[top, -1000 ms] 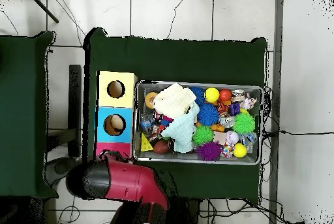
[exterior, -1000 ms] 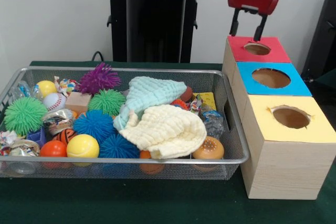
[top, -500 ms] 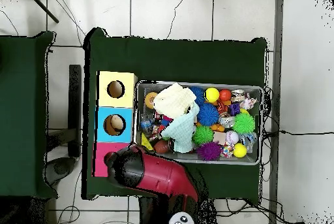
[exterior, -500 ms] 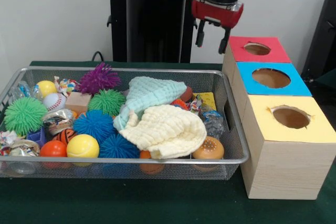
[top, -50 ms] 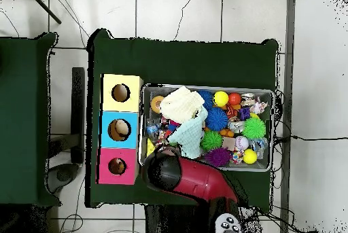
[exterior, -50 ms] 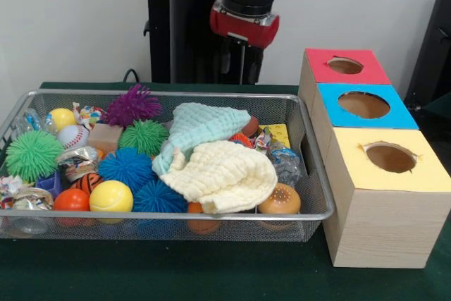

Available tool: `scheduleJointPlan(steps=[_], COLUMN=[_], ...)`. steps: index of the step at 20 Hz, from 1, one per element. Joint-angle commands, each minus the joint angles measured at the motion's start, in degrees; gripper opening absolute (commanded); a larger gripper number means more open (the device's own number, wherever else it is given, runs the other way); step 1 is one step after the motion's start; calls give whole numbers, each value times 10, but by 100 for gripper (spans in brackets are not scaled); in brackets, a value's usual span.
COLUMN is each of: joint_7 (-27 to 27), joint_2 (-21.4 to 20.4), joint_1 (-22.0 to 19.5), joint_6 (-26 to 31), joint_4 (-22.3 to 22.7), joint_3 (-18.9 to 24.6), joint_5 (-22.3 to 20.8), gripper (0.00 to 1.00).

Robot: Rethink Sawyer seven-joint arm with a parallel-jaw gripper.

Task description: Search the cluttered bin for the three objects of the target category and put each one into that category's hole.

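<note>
At left on the green surface (exterior, -50 ms: 176,273), the wire bin (exterior, -50 ms: 176,214) holds spiky balls, smooth balls and wrapped bits packed together. Two cloths, mint (exterior, -50 ms: 201,125) and cream (exterior, -50 ms: 225,174), lie over the bin's middle and probably hide more items. The hand (exterior, -50 ms: 237,61) hangs above the bin's far rim, carrying nothing visible; it is spread wide open against the dark pedestal. The target category is unclear. At right stands the box row (exterior, -50 ms: 394,114), with red, blue and yellow holes.
</note>
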Motion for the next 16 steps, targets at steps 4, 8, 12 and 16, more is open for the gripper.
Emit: scheduleJointPlan(steps=[4,8,12,16], joint_7=[-35,-42,-37,-32], joint_2=[14,11,5,3], joint_1=[-50,-67,-79,-91], joint_6=[-12,3,14,19], joint_4=[-44,-57,-66,-72], joint_3=[80,90,95,102], joint_5=[-70,-85,-99,-109], gripper=[100,100,100,100])
